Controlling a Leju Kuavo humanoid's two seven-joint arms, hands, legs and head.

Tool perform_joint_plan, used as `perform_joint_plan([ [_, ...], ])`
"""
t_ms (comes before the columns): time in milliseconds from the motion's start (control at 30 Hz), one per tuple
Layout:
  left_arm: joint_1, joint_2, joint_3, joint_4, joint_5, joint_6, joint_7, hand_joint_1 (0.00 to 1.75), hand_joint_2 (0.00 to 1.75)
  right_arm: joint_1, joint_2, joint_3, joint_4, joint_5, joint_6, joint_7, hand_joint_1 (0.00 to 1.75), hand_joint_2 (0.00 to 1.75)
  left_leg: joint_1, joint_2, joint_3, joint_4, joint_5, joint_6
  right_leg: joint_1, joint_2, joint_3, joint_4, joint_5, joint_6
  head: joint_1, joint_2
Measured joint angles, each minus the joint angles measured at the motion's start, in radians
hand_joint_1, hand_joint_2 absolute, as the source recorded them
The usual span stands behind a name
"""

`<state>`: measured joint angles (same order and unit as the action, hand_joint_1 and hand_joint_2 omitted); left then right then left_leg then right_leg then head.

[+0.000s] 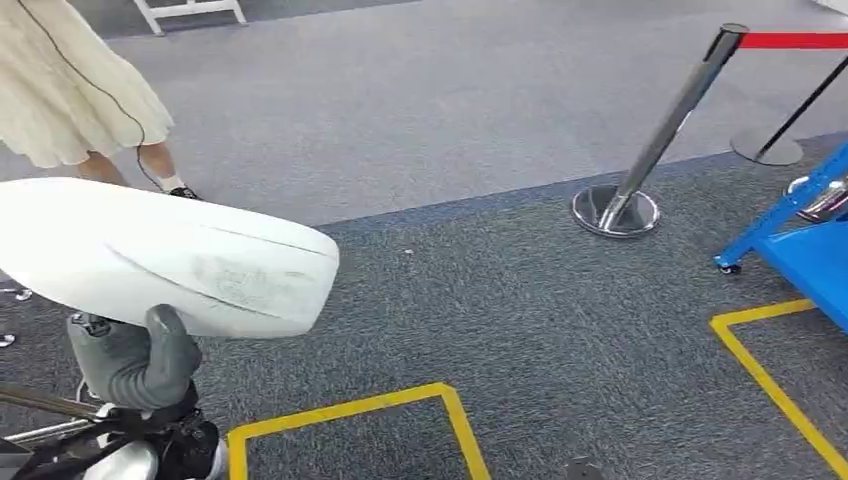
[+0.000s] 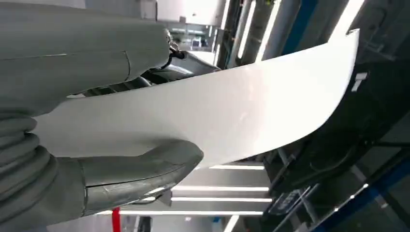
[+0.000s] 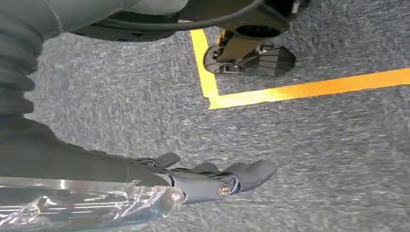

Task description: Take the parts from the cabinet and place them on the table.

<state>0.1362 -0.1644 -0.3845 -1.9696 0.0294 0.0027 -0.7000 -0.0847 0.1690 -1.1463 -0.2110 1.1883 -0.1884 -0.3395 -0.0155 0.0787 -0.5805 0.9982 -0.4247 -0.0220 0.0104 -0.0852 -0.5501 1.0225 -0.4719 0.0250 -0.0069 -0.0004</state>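
Fingers, left hand [image 1: 135,365]: the thick grey thumb [image 2: 140,169] presses on one face of the white panel part [image 1: 170,255]; the darker fingers lie hidden behind the panel, so the hand grips it from below at its near edge.
Fingers, right hand [image 3: 212,179]: loosely curled and slightly apart, holding nothing, hanging above the carpet [image 3: 314,154].
Part position: the white panel part is carried in the air, roughly level, over the grey carpet at the robot's left side.
Surroundings: yellow floor tape [image 1: 350,410], a chrome stanchion [image 1: 650,150] with red belt, a blue frame [image 1: 800,230] at the right edge, and a person in a pale skirt [image 1: 70,80] beyond the panel.
Progress: 1 part appears already taken from the cabinet and is in transit.
Remaining: judged from the views, no desk is in sight, so reaching it and setting the panel down are still to come; any further parts cannot be told.
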Motion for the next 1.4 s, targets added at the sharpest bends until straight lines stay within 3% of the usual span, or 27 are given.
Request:
perform_joint_plan([
  [33, -0.002, -0.003, 0.0, 0.0, 0.0, 0.0, -0.001, 1.75, 1.75, 0.0, 0.0, 0.0, 0.0, 0.0, 0.0, 0.0, 0.0, 1.75, 0.0, -0.008, -0.004, -0.003, -0.001, 0.01, 0.0, -0.011, -0.001, -0.001, 0.0, 0.003, 0.0, 0.0],
  [133, 0.0, -0.004, 0.004, 0.002, 0.0, -0.002, -0.001, 1.75, 1.75, -0.004, 0.0, 0.0, 0.0, 0.0, 0.0, 0.0, 0.0, 1.75, 0.0, -0.046, -0.007, -0.013, 0.004, 0.026, -0.001, -0.043, 0.01, -0.007, -0.004, 0.018, 0.002, 0.0],
  [200, -0.002, -0.006, 0.006, 0.002, 0.0, -0.004, -0.001, 1.75, 1.75, -0.005, 0.0, 0.0, 0.0, 0.0, -0.001, 0.0, 0.0, 1.75, 0.01, -0.064, -0.002, -0.017, 0.009, 0.035, -0.007, 0.046, -0.011, 0.046, -0.043, 0.028, 0.008, 0.0],
  [233, -0.003, -0.008, 0.006, 0.003, 0.0, -0.005, -0.001, 1.75, 1.75, -0.004, 0.0, 0.0, 0.0, 0.0, -0.001, 0.0, 0.0, 1.75, 0.011, -0.074, -0.002, -0.017, 0.01, 0.037, -0.009, 0.068, -0.045, 0.119, -0.079, 0.03, 0.013, 0.0],
  [300, -0.002, -0.011, 0.007, 0.006, 0.0, -0.007, -0.001, 1.75, 1.75, 0.002, 0.0, -0.001, 0.0, 0.0, -0.002, 0.005, 0.0, 1.75, 0.011, -0.1, -0.003, -0.017, 0.01, 0.039, -0.01, 0.08, -0.127, 0.282, -0.143, 0.034, 0.016, 0.0],
  [333, -0.002, -0.011, 0.008, 0.008, 0.0, -0.008, -0.001, 1.75, 1.75, 0.005, 0.0, -0.002, 0.0, 0.0, -0.003, 0.006, 0.0, 1.75, 0.011, -0.115, -0.002, -0.017, 0.01, 0.039, -0.01, 0.081, -0.149, 0.313, -0.142, 0.033, 0.015, 0.0],
  [367, -0.002, -0.011, 0.009, 0.008, 0.0, -0.008, -0.001, 1.75, 1.75, 0.005, 0.0, -0.003, 0.0, 0.0, -0.003, 0.006, 0.0, 1.75, 0.013, -0.129, -0.001, -0.016, 0.01, 0.038, -0.011, 0.081, -0.145, 0.294, -0.117, 0.034, 0.016, 0.0],
  [433, -0.002, -0.012, 0.011, 0.009, -0.001, -0.008, -0.001, 1.75, 1.75, 0.004, 0.0, -0.004, 0.0, 0.0, -0.003, 0.006, 0.0, 1.75, 0.017, -0.159, 0.0, -0.013, 0.01, 0.033, -0.018, 0.096, -0.082, 0.147, -0.024, 0.038, 0.018, 0.0],
  [467, -0.002, -0.012, 0.012, 0.009, -0.001, -0.008, -0.001, 1.75, 1.75, 0.004, 0.0, -0.005, 0.0, 0.001, -0.003, 0.006, 0.0, 1.75, 0.019, -0.172, -0.001, -0.009, 0.008, 0.028, -0.027, 0.135, -0.04, 0.057, 0.02, 0.044, 0.018, 0.0],
  [500, -0.002, -0.013, 0.013, 0.009, -0.001, -0.008, -0.001, 1.75, 1.75, 0.004, 0.0, -0.006, 0.0, 0.001, -0.003, 0.006, 0.0, 1.75, 0.016, -0.183, -0.006, -0.002, 0.006, 0.019, -0.036, 0.198, -0.023, 0.017, 0.008, 0.048, 0.019, 0.0],
  [633, -0.001, -0.014, 0.016, 0.01, -0.004, -0.008, -0.001, 1.75, 1.75, 0.003, 0.0, -0.011, 0.0, 0.001, -0.001, 0.0, 0.0, 1.75, 0.029, -0.229, -0.027, -0.003, 0.021, -0.008, -0.025, 0.165, -0.02, 0.012, 0.009, 0.02, 0.019, 0.0],
  [667, 0.0, -0.014, 0.016, 0.01, -0.008, -0.008, -0.001, 1.75, 1.75, 0.002, 0.0, -0.012, 0.0, 0.002, 0.002, -0.005, 0.0, 1.75, 0.029, -0.217, -0.031, 0.0, 0.019, -0.01, -0.031, 0.148, -0.018, 0.005, 0.012, 0.011, 0.018, 0.0],
  [700, -0.001, -0.013, 0.016, 0.01, -0.008, -0.007, -0.001, 1.75, 1.75, 0.0, 0.0, -0.012, 0.0, 0.002, 0.002, -0.009, 0.0, 1.75, 0.019, -0.154, -0.042, 0.026, -0.005, -0.013, -0.029, 0.135, -0.017, 0.004, 0.015, 0.006, 0.011, 0.0],
  [733, -0.002, -0.014, 0.016, 0.01, -0.008, -0.006, -0.001, 1.75, 1.75, 0.0, 0.0, -0.012, 0.0, 0.002, 0.003, -0.01, 0.0, 1.75, 0.019, -0.124, -0.071, 0.085, -0.042, -0.016, -0.026, 0.121, -0.018, 0.004, 0.014, 0.001, 0.006, 0.0],
  [800, -0.002, -0.013, 0.017, 0.011, -0.009, -0.005, -0.001, 1.75, 1.75, 0.006, 0.0, -0.014, 0.0, 0.005, 0.004, -0.01, 0.0, 1.75, 0.02, -0.099, -0.143, 0.234, -0.109, -0.018, -0.019, 0.088, -0.019, 0.004, 0.012, -0.003, 0.005, 0.0],
  [833, -0.001, -0.013, 0.017, 0.012, -0.009, -0.005, -0.001, 1.75, 1.75, 0.009, -0.001, -0.014, 0.0, 0.006, 0.004, -0.01, 0.0, 1.75, 0.019, -0.095, -0.174, 0.295, -0.125, -0.016, -0.016, 0.07, -0.019, 0.004, 0.011, -0.004, 0.006, 0.0],
  [867, 0.001, -0.012, 0.018, 0.012, -0.009, -0.004, -0.001, 1.75, 1.75, 0.009, -0.001, -0.014, 0.0, 0.007, 0.004, -0.01, 0.0, 1.75, 0.019, -0.094, -0.176, 0.303, -0.116, -0.014, -0.014, 0.053, -0.019, 0.004, 0.011, -0.004, 0.006, 0.0],
  [933, 0.002, -0.011, 0.018, 0.012, -0.009, -0.004, -0.001, 1.75, 1.75, 0.006, -0.001, -0.014, 0.0, 0.01, 0.006, -0.01, 0.0, 1.75, 0.016, -0.089, -0.118, 0.198, -0.046, -0.005, -0.012, 0.027, -0.016, 0.004, 0.009, -0.005, 0.006, 0.0],
  [967, 0.002, -0.011, 0.018, 0.012, -0.009, -0.004, -0.001, 1.75, 1.75, 0.005, -0.001, -0.014, 0.0, 0.011, 0.008, -0.01, 0.0, 1.75, 0.011, -0.073, -0.076, 0.126, -0.014, 0.0, -0.012, 0.019, -0.014, 0.004, 0.008, -0.004, 0.006, 0.0],
  [1000, 0.001, -0.012, 0.018, 0.012, -0.009, -0.004, -0.001, 1.75, 1.75, 0.003, -0.001, -0.014, 0.0, 0.011, 0.008, -0.011, 0.0, 1.75, 0.001, -0.007, -0.02, 0.036, 0.008, 0.009, -0.01, 0.008, -0.01, 0.004, 0.007, -0.001, 0.005, 0.0],
  [1033, -0.002, -0.012, 0.018, 0.012, -0.009, -0.005, -0.001, 1.75, 1.75, 0.004, -0.001, -0.014, 0.0, 0.011, 0.008, -0.012, 0.0, 1.75, -0.008, 0.012, -0.007, -0.001, -0.008, 0.012, -0.002, -0.001, -0.011, 0.009, 0.0, 0.005, 0.003, 0.0],
  [1167, 0.001, -0.013, 0.021, 0.012, -0.007, -0.01, -0.001, 1.75, 1.75, -0.001, -0.001, -0.014, 0.0, 0.012, 0.008, -0.013, 0.0, 1.75, -0.003, -0.039, -0.011, -0.006, 0.0, 0.031, -0.002, -0.042, 0.004, 0.0, -0.005, 0.023, 0.003, 0.0],
  [1233, -0.001, -0.014, 0.02, 0.012, -0.006, -0.014, -0.001, 1.75, 1.75, -0.002, -0.002, -0.014, 0.0, 0.014, 0.008, -0.012, 0.0, 1.75, 0.005, -0.057, -0.009, -0.007, 0.005, 0.039, -0.006, 0.048, -0.026, 0.066, -0.048, 0.035, 0.01, 0.0],
  [1267, -0.001, -0.015, 0.02, 0.012, -0.006, -0.015, -0.001, 1.75, 1.75, 0.0, -0.002, -0.014, 0.0, 0.014, 0.008, -0.012, 0.0, 1.75, 0.006, -0.069, -0.009, -0.007, 0.005, 0.042, -0.007, 0.069, -0.063, 0.146, -0.089, 0.036, 0.013, 0.0],
  [1333, 0.001, -0.015, 0.02, 0.013, -0.008, -0.017, -0.001, 1.75, 1.75, 0.006, -0.002, -0.014, 0.0, 0.014, 0.008, -0.012, 0.0, 1.75, 0.006, -0.097, -0.011, -0.007, 0.006, 0.045, -0.007, 0.08, -0.139, 0.294, -0.144, 0.039, 0.015, 0.0],
  [1367, 0.001, -0.015, 0.02, 0.015, -0.008, -0.017, -0.001, 1.75, 1.75, 0.008, -0.003, -0.014, 0.0, 0.014, 0.008, -0.013, 0.0, 1.75, 0.006, -0.113, -0.011, -0.007, 0.007, 0.046, -0.007, 0.081, -0.155, 0.316, -0.137, 0.039, 0.016, 0.0],
  [1400, 0.002, -0.015, 0.02, 0.015, -0.008, -0.017, -0.001, 1.75, 1.75, 0.008, -0.003, -0.014, 0.0, 0.014, 0.008, -0.013, 0.0, 1.75, 0.007, -0.128, -0.01, -0.006, 0.007, 0.045, -0.007, 0.081, -0.145, 0.285, -0.106, 0.038, 0.016, 0.0],
])
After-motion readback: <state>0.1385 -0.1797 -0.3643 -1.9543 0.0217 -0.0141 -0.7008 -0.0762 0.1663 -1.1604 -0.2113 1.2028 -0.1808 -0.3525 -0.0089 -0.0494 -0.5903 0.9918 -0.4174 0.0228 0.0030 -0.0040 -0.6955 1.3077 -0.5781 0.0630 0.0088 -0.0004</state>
